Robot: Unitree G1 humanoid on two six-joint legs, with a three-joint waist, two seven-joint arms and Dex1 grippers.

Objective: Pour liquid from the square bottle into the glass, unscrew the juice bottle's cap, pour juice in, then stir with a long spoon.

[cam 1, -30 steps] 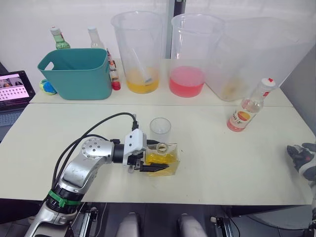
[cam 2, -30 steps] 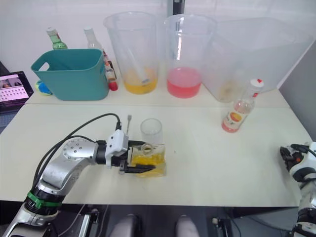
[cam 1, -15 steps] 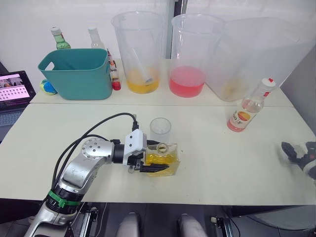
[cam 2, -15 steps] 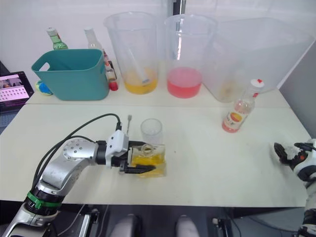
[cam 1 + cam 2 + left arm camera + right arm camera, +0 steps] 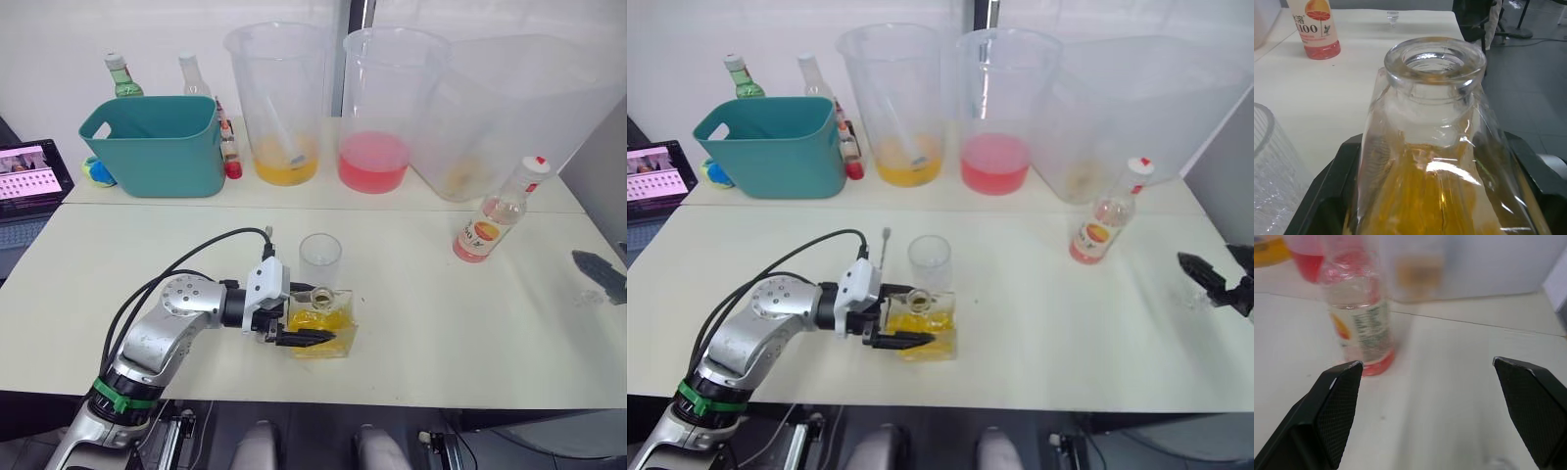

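1. The left tool (image 5: 306,337) is clamped on the square bottle (image 5: 323,328), which stands on the worktop (image 5: 441,313) with yellow liquid inside
2. The bottle's neck is open, with no stopper in it
3. The glass (image 5: 319,260) stands just behind the bottle and looks empty
4. I think the first step is in hand: pouring from the square bottle into the glass
5. Next, the bottle needs to go up and tip slowly so its neck is over the glass
6. The right tool (image 5: 1425,416) is wide open, holds nothing and points at the juice bottle (image 5: 488,227) at the right side of the worktop
7. The white cap (image 5: 534,164) is on the juice bottle
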